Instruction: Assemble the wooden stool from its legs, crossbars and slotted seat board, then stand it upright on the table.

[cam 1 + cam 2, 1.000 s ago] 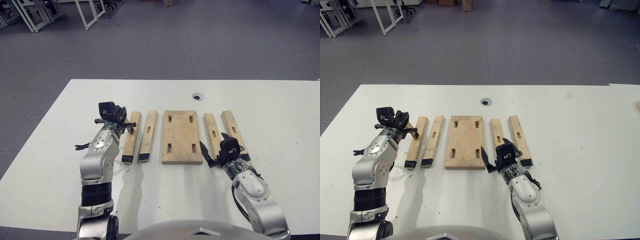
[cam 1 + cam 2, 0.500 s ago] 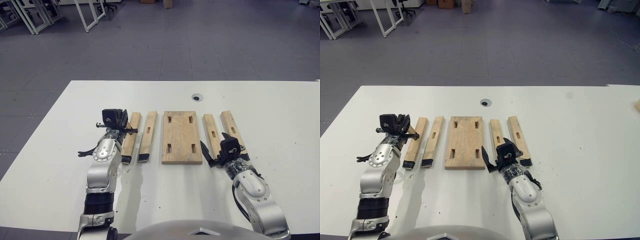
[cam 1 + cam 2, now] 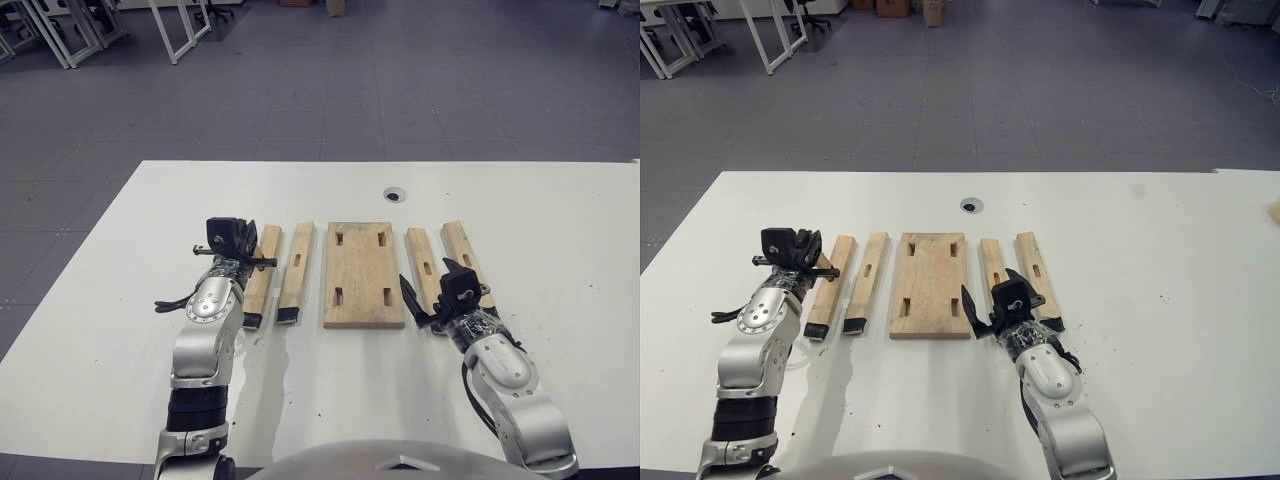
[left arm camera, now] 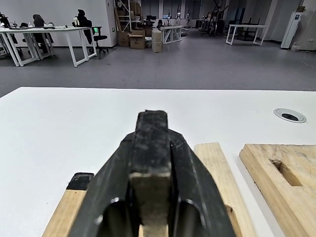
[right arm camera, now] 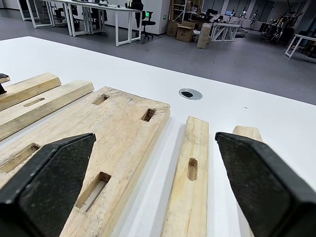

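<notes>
Two arms extend over the tabletop [image 3: 560, 220]: left gripper [image 4: 152, 121] pinched together on a wooden piece, above a wooden leg [image 3: 262, 282]; right gripper [image 5: 154, 140] spread wide, empty, beside the seat board [image 3: 364, 270].

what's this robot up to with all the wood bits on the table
It is a stool assembly, and nothing is joined yet. The seat board lies flat on the table. There are slotted pieces on both sides: outer left piece, inner left piece, inner right piece and outer right piece. The left gripper, shut, is near the outer left piece's far end. The right gripper is open over the inner right piece's near end, holding nothing.
</notes>
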Controlling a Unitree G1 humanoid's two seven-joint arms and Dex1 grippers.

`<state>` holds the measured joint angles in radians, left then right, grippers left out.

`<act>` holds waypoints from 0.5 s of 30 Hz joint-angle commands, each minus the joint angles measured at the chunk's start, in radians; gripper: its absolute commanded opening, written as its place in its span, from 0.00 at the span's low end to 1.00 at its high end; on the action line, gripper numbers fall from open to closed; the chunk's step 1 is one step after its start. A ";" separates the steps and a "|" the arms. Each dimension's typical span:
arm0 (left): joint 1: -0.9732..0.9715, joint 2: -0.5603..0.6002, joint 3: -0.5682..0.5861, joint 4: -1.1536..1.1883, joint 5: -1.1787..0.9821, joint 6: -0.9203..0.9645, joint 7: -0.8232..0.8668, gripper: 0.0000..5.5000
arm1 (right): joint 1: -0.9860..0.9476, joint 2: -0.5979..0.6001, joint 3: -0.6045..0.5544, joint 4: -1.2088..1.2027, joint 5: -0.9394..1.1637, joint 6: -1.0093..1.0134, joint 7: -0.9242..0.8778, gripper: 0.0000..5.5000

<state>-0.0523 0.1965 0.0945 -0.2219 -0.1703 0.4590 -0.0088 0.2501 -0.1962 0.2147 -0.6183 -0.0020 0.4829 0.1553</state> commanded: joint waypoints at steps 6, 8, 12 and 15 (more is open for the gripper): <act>0.035 -0.057 0.010 -0.044 0.041 0.191 0.097 0.08 | -0.018 0.015 -0.017 0.007 0.015 0.007 0.002 0.81; 0.036 -0.065 0.009 -0.040 0.048 0.190 0.100 0.08 | -0.020 0.017 -0.021 0.006 0.018 0.008 0.004 0.81; 0.027 -0.078 0.021 -0.044 0.043 0.183 0.094 0.08 | -0.021 0.017 -0.022 0.011 0.013 0.011 0.005 0.81; 0.017 -0.086 0.029 -0.051 0.026 0.175 0.074 0.22 | -0.020 0.018 -0.020 0.014 0.009 0.010 0.005 0.81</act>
<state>-0.0251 0.1135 0.1173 -0.2680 -0.1358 0.6279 0.0750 0.2443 -0.1808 0.1984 -0.6098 0.0042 0.4829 0.1591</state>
